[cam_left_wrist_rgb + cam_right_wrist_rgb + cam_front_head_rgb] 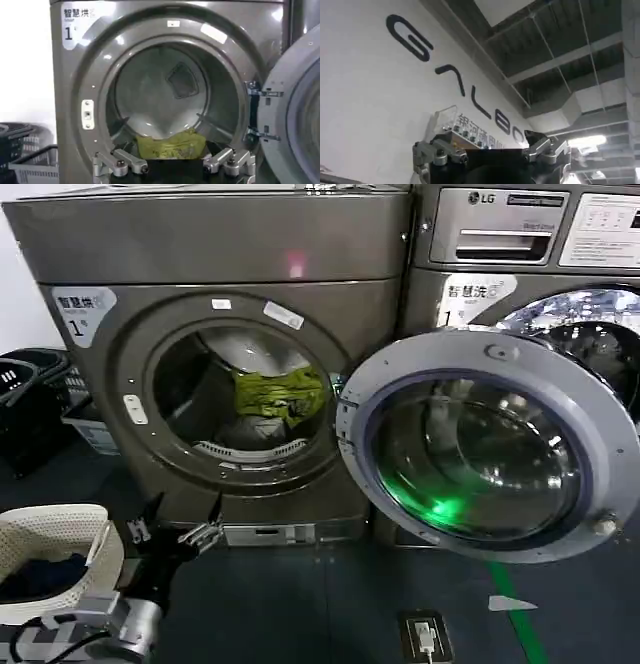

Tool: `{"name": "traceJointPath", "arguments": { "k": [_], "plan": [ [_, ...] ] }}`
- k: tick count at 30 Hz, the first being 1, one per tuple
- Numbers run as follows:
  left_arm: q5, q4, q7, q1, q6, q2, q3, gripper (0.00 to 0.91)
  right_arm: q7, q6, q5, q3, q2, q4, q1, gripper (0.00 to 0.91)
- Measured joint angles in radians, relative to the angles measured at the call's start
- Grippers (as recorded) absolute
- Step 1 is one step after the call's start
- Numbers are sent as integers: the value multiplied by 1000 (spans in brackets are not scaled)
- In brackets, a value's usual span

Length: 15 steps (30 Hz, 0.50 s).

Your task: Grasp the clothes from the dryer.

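Note:
The dryer (220,254) (150,25), dark bronze-grey with a white label marked 1, stands with its round door (490,444) swung open to the right. Inside the drum lie the clothes: a lime yellow-green piece (278,392) (171,145) on top of a light grey piece (250,429). My left gripper (178,524) (175,167) is open, low in front of the porthole and short of the drum, with nothing between its fingers. My right gripper (492,155) is open and empty, pointing up at a wall and ceiling.
A white woven basket (60,529) holding dark garments sits at the lower left beside my left arm. Dark crates (30,394) stand left of the dryer. The LG machine (530,244) is behind the open door. A green line (520,614) marks the floor.

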Motion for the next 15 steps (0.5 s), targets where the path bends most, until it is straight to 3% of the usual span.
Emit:
{"name": "traceJointPath", "arguments": {
  "k": [15],
  "plan": [
    [-1,-7,2,5,0,4,-1,907,-3,3,1,1,1,2,-3,907]
  ]
}}
